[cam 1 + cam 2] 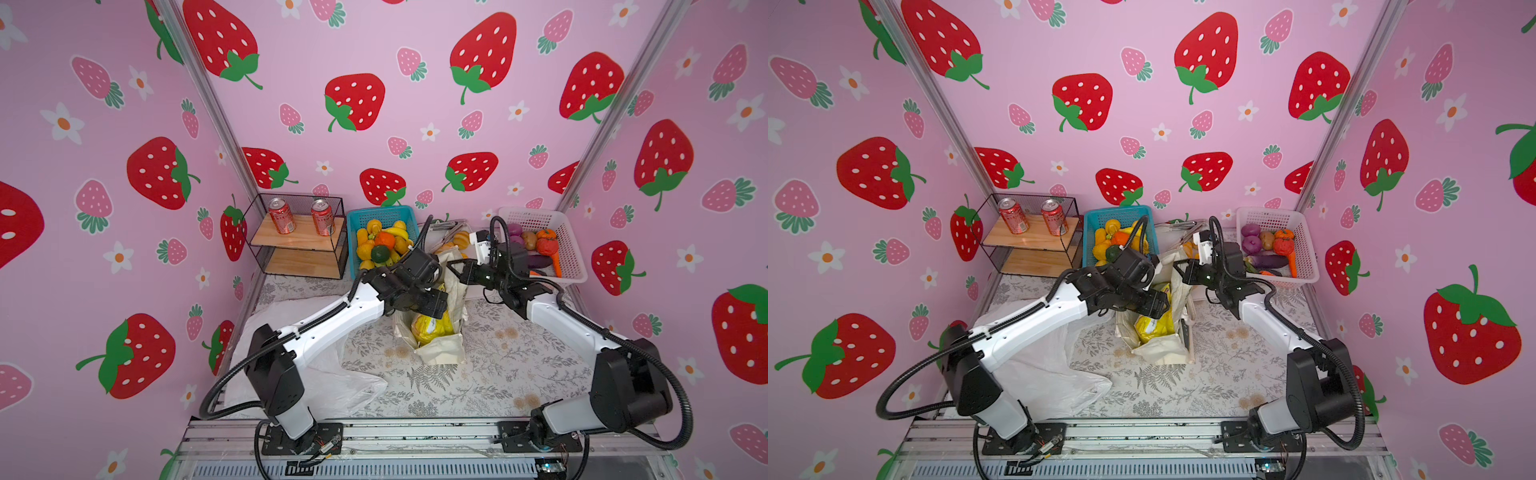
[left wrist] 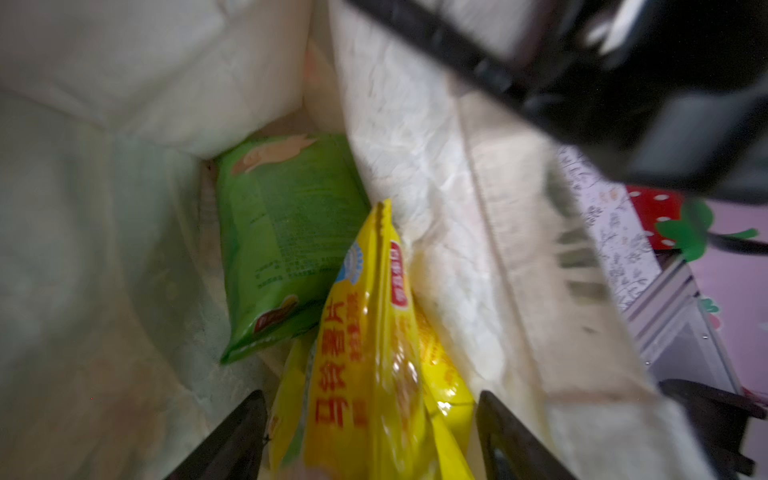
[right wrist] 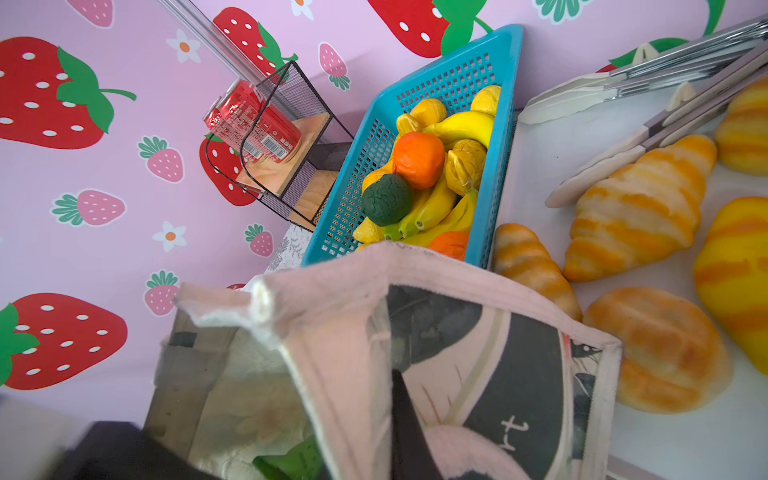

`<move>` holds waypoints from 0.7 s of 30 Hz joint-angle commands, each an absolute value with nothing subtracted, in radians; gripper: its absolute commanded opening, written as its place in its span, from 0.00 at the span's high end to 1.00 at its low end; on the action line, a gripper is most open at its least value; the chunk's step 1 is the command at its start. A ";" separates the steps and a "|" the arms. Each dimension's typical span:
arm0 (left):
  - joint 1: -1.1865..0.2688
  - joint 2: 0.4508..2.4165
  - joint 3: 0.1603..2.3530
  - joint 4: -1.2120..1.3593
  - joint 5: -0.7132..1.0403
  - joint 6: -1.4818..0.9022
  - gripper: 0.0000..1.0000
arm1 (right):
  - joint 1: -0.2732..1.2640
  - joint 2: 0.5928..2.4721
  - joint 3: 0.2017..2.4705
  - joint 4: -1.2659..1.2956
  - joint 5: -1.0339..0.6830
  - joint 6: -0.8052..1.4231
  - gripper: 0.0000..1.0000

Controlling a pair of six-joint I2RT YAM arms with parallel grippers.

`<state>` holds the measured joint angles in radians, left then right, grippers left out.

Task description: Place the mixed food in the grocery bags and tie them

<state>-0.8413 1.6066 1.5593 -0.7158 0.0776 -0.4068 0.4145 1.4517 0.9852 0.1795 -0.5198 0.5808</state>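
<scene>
Loosely, left gripper straddles yellow packet inside tote.

Both top views look down from high over the whole scene. Wrist cameras sit close — both share the cream canvas tote.

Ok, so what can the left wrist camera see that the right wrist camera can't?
Only the left wrist view shows the yellow snack packet, standing inside the bag between the open fingers of the left gripper. Only the right wrist view shows the blue basket of toy fruits, a red can, croissants and tongs. Both show the canvas tote and the green snack packet, though the right wrist view catches only a sliver of it.
</scene>
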 commanded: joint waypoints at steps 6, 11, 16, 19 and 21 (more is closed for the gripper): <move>-0.761 1.331 1.349 -0.762 -0.056 -0.523 0.18 | 0.407 1.422 0.983 0.105 -0.435 0.497 0.91; -0.710 1.331 1.241 -0.699 0.040 -0.598 0.25 | 0.407 1.423 1.005 0.080 -0.420 0.475 0.86; -0.711 1.404 1.229 -0.570 0.216 -0.631 0.57 | 0.407 1.379 1.034 -0.013 -0.346 0.419 0.56; -0.710 1.413 1.241 -0.563 0.230 -0.625 0.78 | 0.407 1.304 1.059 -0.124 -0.236 0.357 0.37; -0.706 1.401 1.235 -0.545 0.246 -0.629 0.89 | 0.417 1.247 1.079 -0.180 -0.197 0.321 0.33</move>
